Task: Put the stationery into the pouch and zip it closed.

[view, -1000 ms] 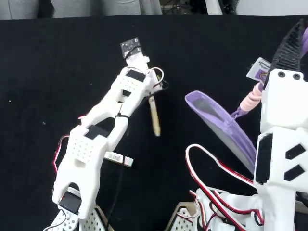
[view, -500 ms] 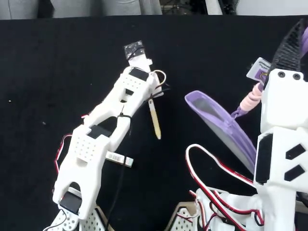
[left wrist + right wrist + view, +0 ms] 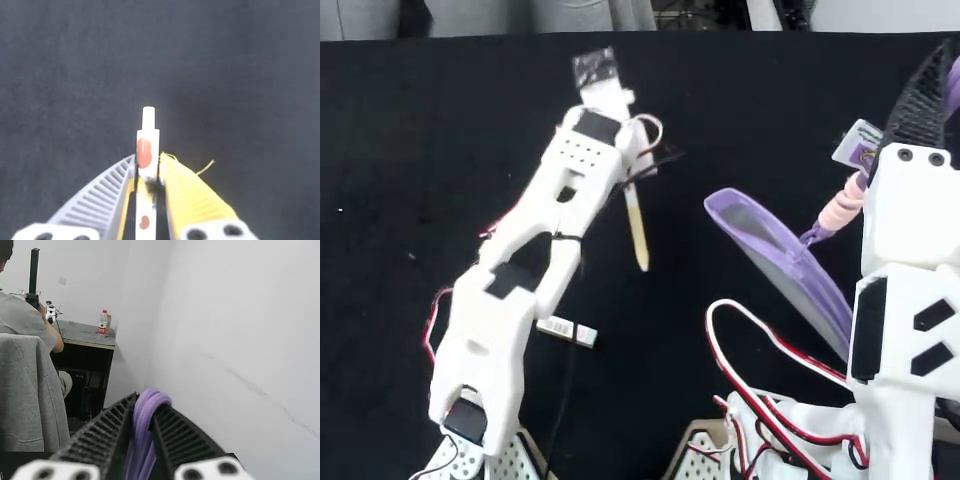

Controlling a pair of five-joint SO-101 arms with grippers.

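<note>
Pinching a pen [image 3: 148, 142] between the two fingers of my left gripper [image 3: 148, 162], I hold it partway along its barrel. One end pokes out past the fingers, and the pen seems to hang clear of the black table [image 3: 420, 150]. I judge it a light, stiff, smooth stick that could swivel or slide in a pinch. A hold near the middle, not near one end as now, should keep it steady.

My right gripper [image 3: 145, 401] is clamped on the cord loop of the purple pouch [image 3: 775, 265], which hangs raised with its mouth open, near the pen. The pouch looks soft and floppy, so the rim by the zip is the place to grip it.

Counting: one pen, one pouch, one small white block [image 3: 567, 330] lying on the table beside my left arm.
</note>
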